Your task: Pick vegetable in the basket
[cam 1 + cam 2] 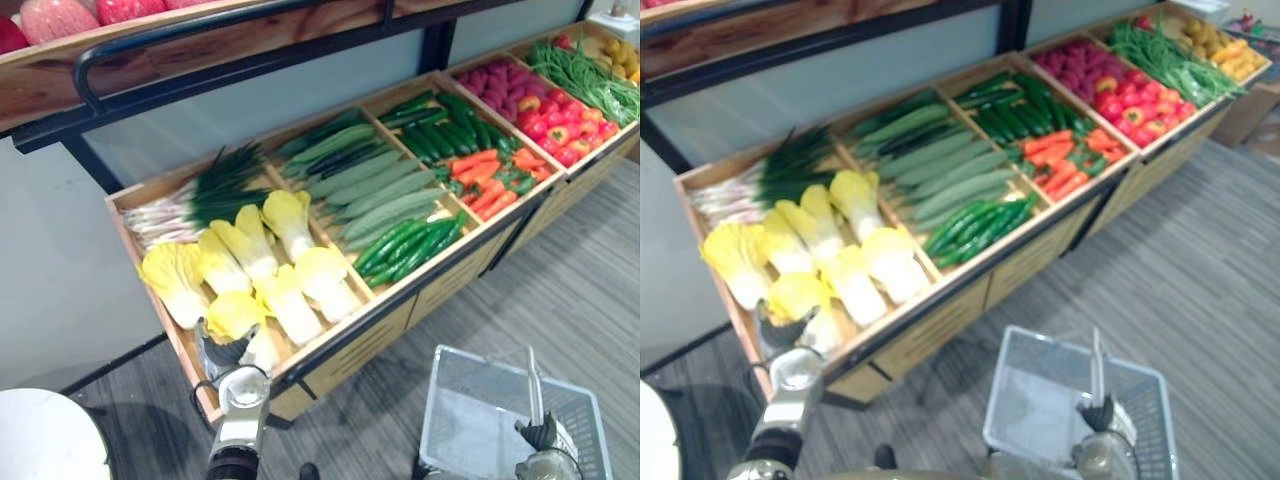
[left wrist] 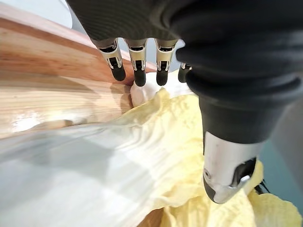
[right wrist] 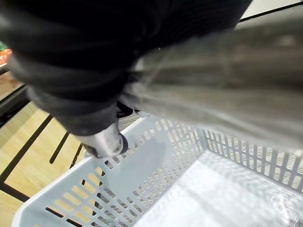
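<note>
I have the left hand (image 1: 226,352) down at the front-left corner of the slanted wooden produce stand (image 1: 360,350). It is over the nearest yellow-leaved, white-stalked napa cabbage (image 1: 236,316), which lies in its compartment against the stand's front edge, not yet lifted. In the left wrist view the fingers (image 2: 137,71) reach straight over the stalk toward the wooden wall. The thumb (image 2: 227,175) stands apart on the leafy side, so the cabbage sits between them unclamped. I read that as the hand straddling it ahead of a squeeze.

The right hand (image 1: 541,434) is low, off the stand's front edge, curled round the grey bar handle (image 1: 533,385) of the pale grey perforated plastic basket (image 3: 156,156). The basket looks empty and hangs mouth-up near the stand, I judge so that the cabbage has a short trip.
</note>
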Robot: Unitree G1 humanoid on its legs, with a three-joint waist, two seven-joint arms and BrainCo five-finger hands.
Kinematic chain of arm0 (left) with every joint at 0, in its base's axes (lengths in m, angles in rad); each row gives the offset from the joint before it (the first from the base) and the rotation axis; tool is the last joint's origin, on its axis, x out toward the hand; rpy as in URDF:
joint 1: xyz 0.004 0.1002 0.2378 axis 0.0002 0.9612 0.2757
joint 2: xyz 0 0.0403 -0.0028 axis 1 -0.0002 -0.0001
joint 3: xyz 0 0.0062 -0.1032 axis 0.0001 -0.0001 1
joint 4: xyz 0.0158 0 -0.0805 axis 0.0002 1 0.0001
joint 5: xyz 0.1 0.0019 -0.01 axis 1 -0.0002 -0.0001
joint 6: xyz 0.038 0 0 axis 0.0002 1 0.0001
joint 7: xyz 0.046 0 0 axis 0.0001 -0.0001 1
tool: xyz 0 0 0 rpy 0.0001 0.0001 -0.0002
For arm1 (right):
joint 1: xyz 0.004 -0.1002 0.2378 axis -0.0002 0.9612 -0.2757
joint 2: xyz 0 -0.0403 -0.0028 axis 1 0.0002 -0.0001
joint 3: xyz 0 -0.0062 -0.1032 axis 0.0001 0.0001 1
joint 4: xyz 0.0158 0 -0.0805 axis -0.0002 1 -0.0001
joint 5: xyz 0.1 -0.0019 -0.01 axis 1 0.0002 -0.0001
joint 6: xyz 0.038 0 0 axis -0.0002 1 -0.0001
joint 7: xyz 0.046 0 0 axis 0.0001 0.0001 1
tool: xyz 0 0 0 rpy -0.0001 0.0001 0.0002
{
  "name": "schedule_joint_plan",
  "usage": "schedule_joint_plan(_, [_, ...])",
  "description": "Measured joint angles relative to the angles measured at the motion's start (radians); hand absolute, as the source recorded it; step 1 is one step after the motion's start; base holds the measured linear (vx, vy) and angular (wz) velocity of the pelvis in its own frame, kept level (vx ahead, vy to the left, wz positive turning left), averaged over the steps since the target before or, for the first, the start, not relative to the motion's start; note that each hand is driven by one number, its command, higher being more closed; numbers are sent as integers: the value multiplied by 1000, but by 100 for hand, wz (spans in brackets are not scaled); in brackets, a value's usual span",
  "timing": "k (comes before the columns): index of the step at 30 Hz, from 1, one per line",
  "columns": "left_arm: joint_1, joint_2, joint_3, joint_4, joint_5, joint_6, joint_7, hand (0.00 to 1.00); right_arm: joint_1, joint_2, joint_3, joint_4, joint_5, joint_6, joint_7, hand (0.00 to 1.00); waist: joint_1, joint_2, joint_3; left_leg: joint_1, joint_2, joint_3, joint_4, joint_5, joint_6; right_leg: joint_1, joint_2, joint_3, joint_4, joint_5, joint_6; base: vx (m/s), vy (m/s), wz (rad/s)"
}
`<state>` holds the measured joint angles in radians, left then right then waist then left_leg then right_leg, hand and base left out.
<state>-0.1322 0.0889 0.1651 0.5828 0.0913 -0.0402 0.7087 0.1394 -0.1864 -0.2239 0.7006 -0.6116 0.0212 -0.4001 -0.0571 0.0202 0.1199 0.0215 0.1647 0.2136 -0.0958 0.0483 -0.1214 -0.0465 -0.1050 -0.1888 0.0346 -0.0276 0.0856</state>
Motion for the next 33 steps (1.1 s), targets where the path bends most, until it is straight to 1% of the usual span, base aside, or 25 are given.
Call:
schedule_joint_plan(4, [-36, 12, 16, 74, -9, 2, 31, 0, -13, -28, 39, -19, -1, -2, -7, 100, 1, -6, 16, -21, 0, 20, 1, 2, 2, -34, 1, 18, 0, 6, 0, -20, 11, -13])
schedule_joint_plan(8, [-79, 33, 18, 125, -9, 0, 31, 0, -21, -32, 41, -19, 0, -7, -25, 100, -3, -13, 31, -21, -1, 24, 1, 2, 2, -35, 1, 22, -1, 10, -2, 7, 1, -3])
schedule_joint_plan(11, [-109, 36, 30, 164, -9, -2, 31, 0, -34, -37, 67, -19, 0, -13, -29, 100, -17, -18, 38, -20, -1, 30, 1, 2, 1, -37, 1, 28, -1, 10, -2, -5, 1, -6])
schedule_joint_plan(15, [-150, 50, 51, 220, -9, 0, 56, 0, -46, -63, 101, -20, -1, -47, -29, 100, -20, -21, 50, -19, 2, 62, 1, 0, 0, -58, 7, 60, 2, 19, -4, -32, 0, -19])
schedule_joint_plan(19, [-191, 68, 77, 247, -11, 1, 72, 0, -59, -94, 123, -29, 0, -58, -33, 100, -20, -24, 66, -31, 5, 82, 0, 1, 0, -85, 14, 81, 4, 26, -4, -76, -11, -19])
schedule_joint_plan(20, [-207, 74, 80, 258, -11, 7, 77, 100, -58, -99, 126, -32, 0, -61, -35, 100, -21, -25, 69, -37, 6, 85, -1, 3, 0, -95, 14, 85, 5, 28, -2, -75, -11, -10])
schedule_joint_plan(22, [-225, 76, 95, 259, -11, 13, 90, 100, -56, -105, 130, -32, 0, -72, -35, 100, -21, -28, 78, -39, 6, 90, -4, 3, -1, -102, 14, 91, 8, 30, 0, -77, -9, -9])
schedule_joint_plan(26, [-237, 95, 116, 258, -11, 14, 104, 100, -54, -106, 148, -38, 0, -74, -35, 100, -20, -36, 87, -40, 5, 101, -4, 2, -2, -110, 13, 98, 15, 30, 0, -22, -2, -3])
schedule_joint_plan(28, [-238, 93, 115, 256, -11, 3, 107, 100, -54, -106, 152, -48, -1, -74, -35, 100, -20, -40, 89, -40, 3, 102, -4, 3, -1, -110, 11, 99, 16, 30, 0, 0, 0, 0])
schedule_joint_plan(33, [-238, 90, 113, 256, -11, -6, 106, 100, -52, -106, 153, -62, -19, -77, -35, 100, -20, -40, 89, -36, 1, 102, 1, 4, 0, -107, 10, 100, 17, 30, 0, 0, 0, 0])
